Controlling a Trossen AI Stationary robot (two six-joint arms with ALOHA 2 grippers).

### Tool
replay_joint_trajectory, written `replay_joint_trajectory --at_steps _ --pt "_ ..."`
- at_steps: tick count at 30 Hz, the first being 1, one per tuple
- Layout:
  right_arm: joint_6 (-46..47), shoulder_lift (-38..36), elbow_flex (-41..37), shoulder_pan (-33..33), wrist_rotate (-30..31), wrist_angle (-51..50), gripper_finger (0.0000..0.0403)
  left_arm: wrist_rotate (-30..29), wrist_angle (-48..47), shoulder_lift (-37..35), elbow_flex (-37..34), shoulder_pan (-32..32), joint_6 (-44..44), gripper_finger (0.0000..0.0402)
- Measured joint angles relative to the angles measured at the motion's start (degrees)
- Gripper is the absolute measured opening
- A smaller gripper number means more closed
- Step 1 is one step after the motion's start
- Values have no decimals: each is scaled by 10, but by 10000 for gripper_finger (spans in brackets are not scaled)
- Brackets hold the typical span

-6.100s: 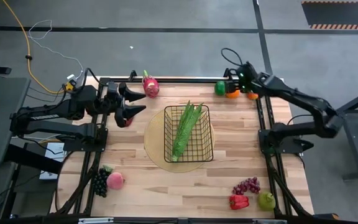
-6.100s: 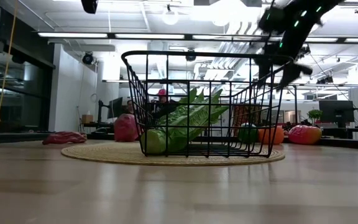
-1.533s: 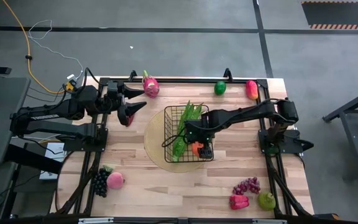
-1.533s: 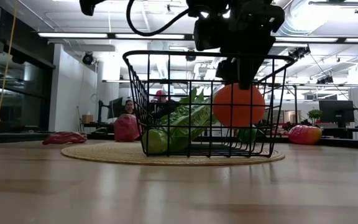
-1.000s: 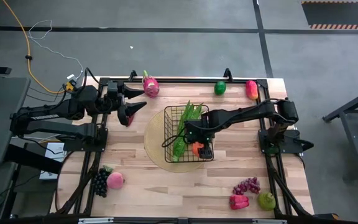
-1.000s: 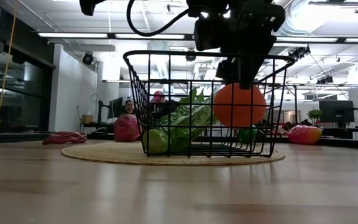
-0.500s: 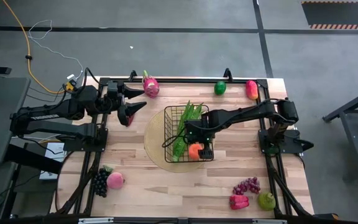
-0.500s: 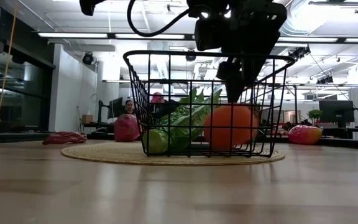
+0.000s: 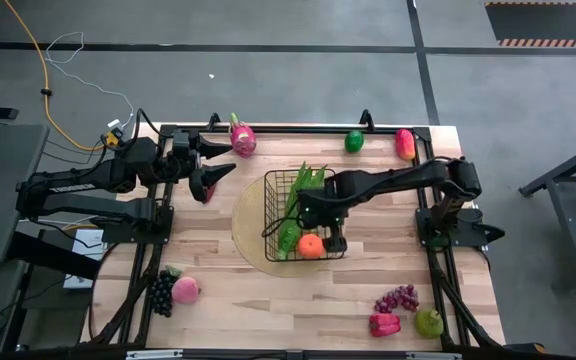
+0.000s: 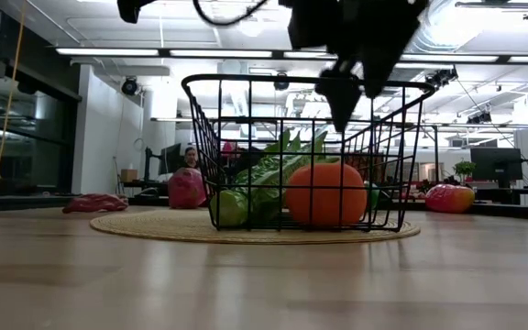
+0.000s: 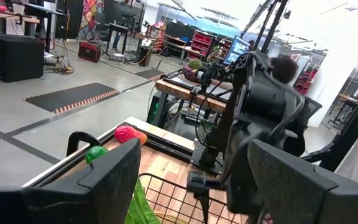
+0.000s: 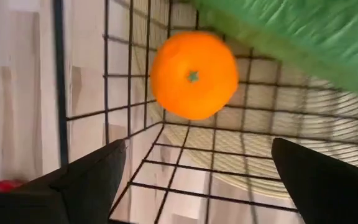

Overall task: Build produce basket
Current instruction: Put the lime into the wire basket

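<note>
Two arms share the bench [image 9: 268, 300], and most free wood lies along the near half, between the round tan mat [image 9: 251, 245] and the front edge. The black wire basket [image 9: 275, 180] stands on that mat at mid-bench, its tall sides closing in whatever is inside. A long green lettuce lies lengthwise in it, and an orange [image 9: 311, 245] rests on the basket floor at the near corner, beside the lettuce; in the right wrist view the orange [image 12: 194, 74] sits alone against the wire wall.

The right gripper [image 9: 336, 232] hangs over the basket just above the orange, fingers [image 12: 86, 180] spread wide and holding nothing; its arm stretches across from the right rail. The left gripper [image 9: 220, 160] waits at the far left of the bench, fingers parted and empty, near a pink dragon fruit [image 9: 241, 138] and a red piece just beneath it, partly hidden.

Along the far edge lie a green pepper [image 9: 354, 141] and a reddish fruit [image 9: 405, 144], well apart from the basket. The near-left corner holds dark grapes [image 9: 160, 293] touching a peach [image 9: 185, 290]. The near-right corner holds red grapes [image 9: 398, 298], a red pepper [image 9: 385, 324] and a green apple [image 9: 428, 322], close together beside the right rail.
</note>
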Motion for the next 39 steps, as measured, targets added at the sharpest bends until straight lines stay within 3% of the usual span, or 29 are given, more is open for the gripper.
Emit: replay_joint_trajectory --at_steps 5,9,19,25,33,39 --pt "-7 -32 44 -15 13 -8 392 0 0 0 0 0 0 285" --pt "23 -98 12 -34 18 38 392 0 0 0 0 0 0 284" --pt "194 -342 -272 -70 19 278 392 -16 0 0 0 0 0 284" --pt "273 -445 -373 -73 28 436 392 -17 0 0 0 0 0 284" --pt "288 -484 -399 -72 40 569 392 -17 0 0 0 0 0 284" --pt "347 -483 -399 -72 40 591 392 -16 0 0 0 0 0 284"
